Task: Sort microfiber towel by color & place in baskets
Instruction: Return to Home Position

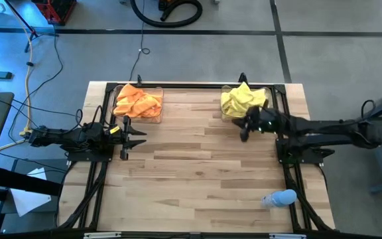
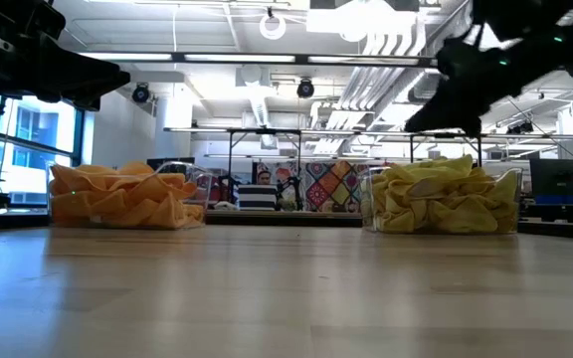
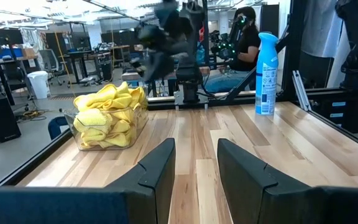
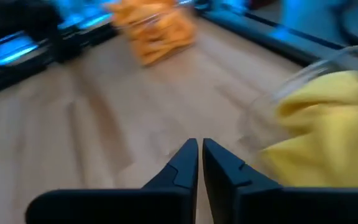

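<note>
Orange towels [image 1: 138, 101] fill the clear basket [image 1: 156, 114] at the table's far left. They also show in the low view [image 2: 122, 196] and, blurred, in the right wrist view [image 4: 154, 28]. Yellow towels [image 1: 242, 99] are heaped above the rim of the far-right basket [image 2: 510, 199]; they show as well in the left wrist view [image 3: 109, 116] and right wrist view [image 4: 328, 130]. My left gripper [image 1: 138, 137] waits open at the left edge, empty. My right gripper [image 1: 243, 130], shut and empty, hovers just in front of the yellow basket, above the table.
A pale blue spray bottle [image 1: 280, 198] lies near the table's near right corner and shows too in the left wrist view [image 3: 266, 73]. Bare wood [image 1: 197, 172] spreads across the table's middle and near side. A person sits in the room beyond [image 3: 244, 37].
</note>
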`<state>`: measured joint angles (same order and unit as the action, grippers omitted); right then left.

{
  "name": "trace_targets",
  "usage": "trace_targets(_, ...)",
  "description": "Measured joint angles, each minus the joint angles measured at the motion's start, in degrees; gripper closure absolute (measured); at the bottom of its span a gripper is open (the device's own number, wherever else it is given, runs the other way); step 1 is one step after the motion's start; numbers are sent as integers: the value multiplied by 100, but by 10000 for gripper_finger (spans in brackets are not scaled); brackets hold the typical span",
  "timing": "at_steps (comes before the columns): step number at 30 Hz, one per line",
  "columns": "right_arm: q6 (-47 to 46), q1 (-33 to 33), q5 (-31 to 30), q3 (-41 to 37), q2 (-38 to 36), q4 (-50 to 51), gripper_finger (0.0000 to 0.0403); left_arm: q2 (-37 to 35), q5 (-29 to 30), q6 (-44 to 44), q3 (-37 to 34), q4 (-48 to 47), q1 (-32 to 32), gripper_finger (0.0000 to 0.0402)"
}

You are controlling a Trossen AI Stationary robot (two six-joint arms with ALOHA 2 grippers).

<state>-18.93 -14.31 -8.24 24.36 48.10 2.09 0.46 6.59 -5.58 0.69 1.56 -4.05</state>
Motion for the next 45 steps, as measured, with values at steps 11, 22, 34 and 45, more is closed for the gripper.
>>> trace_targets(11, 821, 1040, 565, -1560, -971, -269, 399, 1, 0, 0, 0, -2, 2, 293)
trace_targets(22, 698, 1512, 907, -1899, -1557, -122, 402, -1, 0, -2, 0, -2, 2, 293)
trace_targets(34, 744, 1506, 1001, -1899, -2625, 1193, 403, 0, 0, -1, 0, -2, 2, 293)
trace_targets(45, 1218, 1506, 981, -1899, -3817, 1270, 403, -1, 0, 0, 0, 0, 1, 293)
